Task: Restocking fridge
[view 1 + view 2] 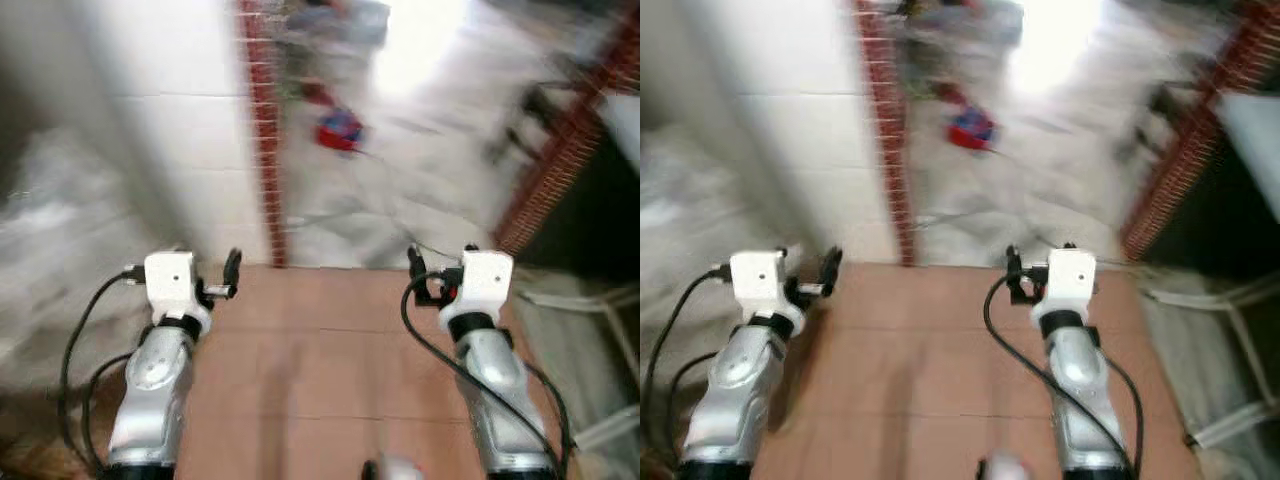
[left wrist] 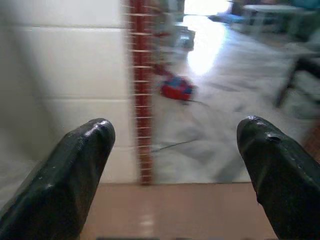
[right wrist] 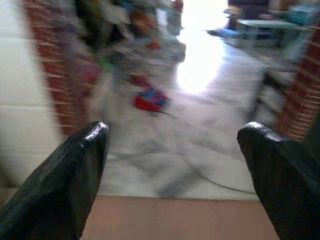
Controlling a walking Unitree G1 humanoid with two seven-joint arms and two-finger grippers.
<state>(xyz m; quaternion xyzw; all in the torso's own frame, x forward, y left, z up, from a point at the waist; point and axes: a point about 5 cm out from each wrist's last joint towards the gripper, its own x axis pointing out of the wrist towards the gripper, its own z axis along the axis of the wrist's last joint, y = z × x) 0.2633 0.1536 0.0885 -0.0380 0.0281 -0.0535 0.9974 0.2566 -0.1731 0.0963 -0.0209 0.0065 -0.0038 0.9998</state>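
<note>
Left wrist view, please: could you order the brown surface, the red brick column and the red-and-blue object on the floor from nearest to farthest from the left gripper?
From the left gripper, fingers apart:
1. Brown surface, directly below the fingertips.
2. Red brick column, rising past the surface's far edge.
3. Red-and-blue object, out on the pale floor beyond the column; blurred.

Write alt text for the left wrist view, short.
The left gripper is open and holds nothing, its two black fingers spread wide over a brown surface. Beyond, blurred, are a white wall, a red brick post, and a red and blue object on a pale floor.
</note>
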